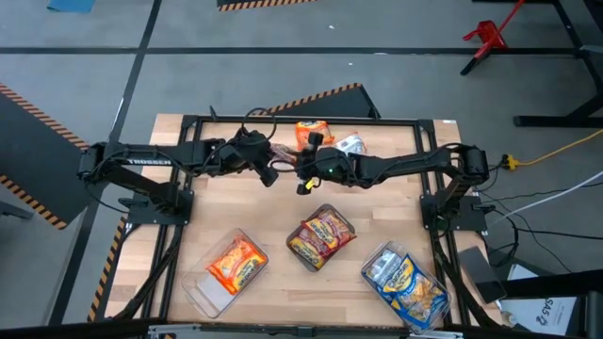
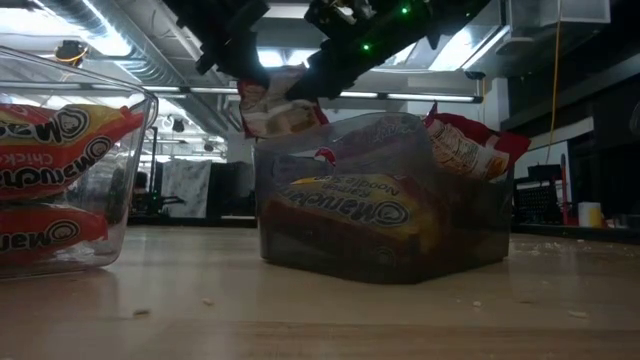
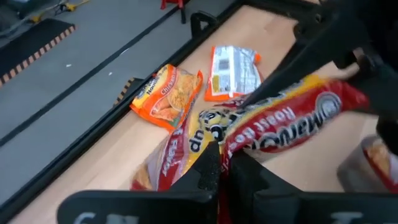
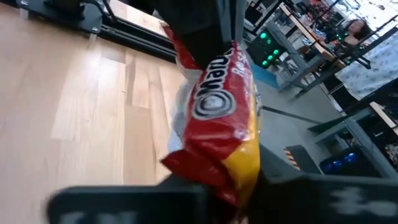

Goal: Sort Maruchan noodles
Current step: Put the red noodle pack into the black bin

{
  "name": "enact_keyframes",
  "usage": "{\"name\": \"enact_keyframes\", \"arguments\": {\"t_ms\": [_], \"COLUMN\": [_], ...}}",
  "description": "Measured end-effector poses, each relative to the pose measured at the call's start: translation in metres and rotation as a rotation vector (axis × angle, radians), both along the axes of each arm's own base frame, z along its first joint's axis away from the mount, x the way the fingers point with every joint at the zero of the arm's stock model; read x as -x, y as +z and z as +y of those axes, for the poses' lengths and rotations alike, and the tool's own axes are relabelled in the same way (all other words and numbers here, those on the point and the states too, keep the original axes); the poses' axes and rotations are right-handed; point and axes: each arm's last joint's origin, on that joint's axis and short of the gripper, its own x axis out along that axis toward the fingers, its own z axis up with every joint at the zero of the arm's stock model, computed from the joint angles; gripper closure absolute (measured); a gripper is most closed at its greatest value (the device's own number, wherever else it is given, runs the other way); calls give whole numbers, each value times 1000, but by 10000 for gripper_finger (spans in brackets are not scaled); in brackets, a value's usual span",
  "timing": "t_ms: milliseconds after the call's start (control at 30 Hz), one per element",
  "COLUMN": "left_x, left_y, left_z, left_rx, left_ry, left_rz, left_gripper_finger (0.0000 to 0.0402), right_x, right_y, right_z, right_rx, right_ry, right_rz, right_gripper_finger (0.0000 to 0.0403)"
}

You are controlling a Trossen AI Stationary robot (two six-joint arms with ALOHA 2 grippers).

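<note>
3 clear trays [image 1: 203, 294]; 2 loose pkts [image 1: 312, 131] at table's far edge.

From my seat the far middle of the table [image 1: 283, 202] is crowded: the left gripper [image 1: 276, 171] and the right gripper [image 1: 303, 174] meet there nearly nose to nose, both clamped on one dark red packet [image 3: 286, 121], with an orange packet [image 1: 312, 132] and a pale packet [image 1: 350, 144] lying just behind them by the far edge. Along the near edge three clear trays [image 1: 212, 287] stand side by side with narrow gaps between. I see open wood between the arms and the trays, the widest on the left.
</note>
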Motion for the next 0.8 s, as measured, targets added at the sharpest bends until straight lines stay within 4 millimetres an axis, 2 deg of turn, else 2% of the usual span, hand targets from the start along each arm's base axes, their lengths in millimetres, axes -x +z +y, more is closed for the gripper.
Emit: {"name": "enact_keyframes", "arguments": {"t_ms": [67,167,433,633,800], "left_x": [0,0,11,26,39], "left_y": [0,-2,2,17,29], "left_z": [-2,-5,-16,-18,-17], "left_rx": [-23,-67,-143,-162,-188], "left_ry": [-34,-101,-208,-193,-117], "left_rz": [25,79,170,107,47], "left_gripper_finger": [395,383,306,275,275], "right_x": [0,0,15,32,44], "right_y": [0,0,1,1,-1], "right_z": [1,5,25,61,105], "right_rx": [2,29,129,169,275], "right_ry": [11,-29,-101,-85,-57], "right_rz": [6,14,185,310,363], "right_gripper_finger": [385,372,391,397,396]}}
